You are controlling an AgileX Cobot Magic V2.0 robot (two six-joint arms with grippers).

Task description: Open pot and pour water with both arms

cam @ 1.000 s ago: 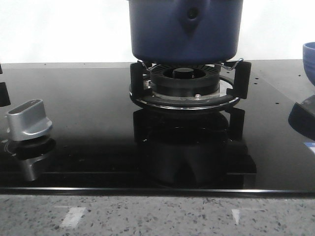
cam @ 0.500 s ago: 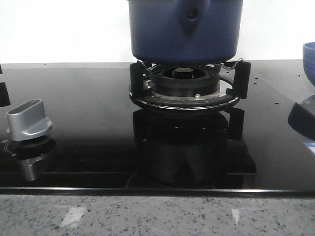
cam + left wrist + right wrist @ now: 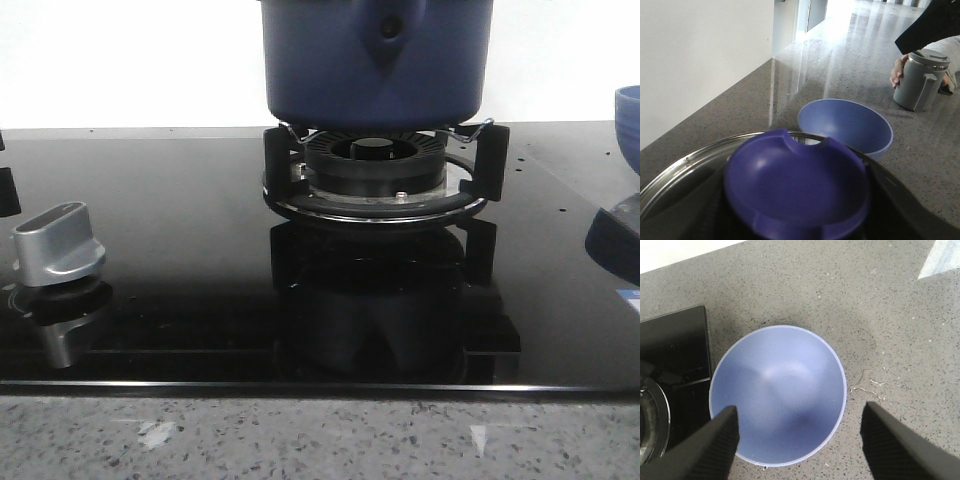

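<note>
Pot (image 3: 376, 62), navy, rigid, probably heavy if filled, seated on burner grate (image 3: 380, 175) at upper centre; grasp by side handle mount; right gripper (image 3: 800, 440) spread wide above blue bowl (image 3: 778, 392); left pincer's state cannot be told.

Right gripper (image 3: 799, 440) is spread wide open — both dark fingers (image 3: 715, 445) show in its wrist view, pointing straight down with nothing between them. Left gripper is visible only in its wrist view, and neither arm appears in the front view.
</note>
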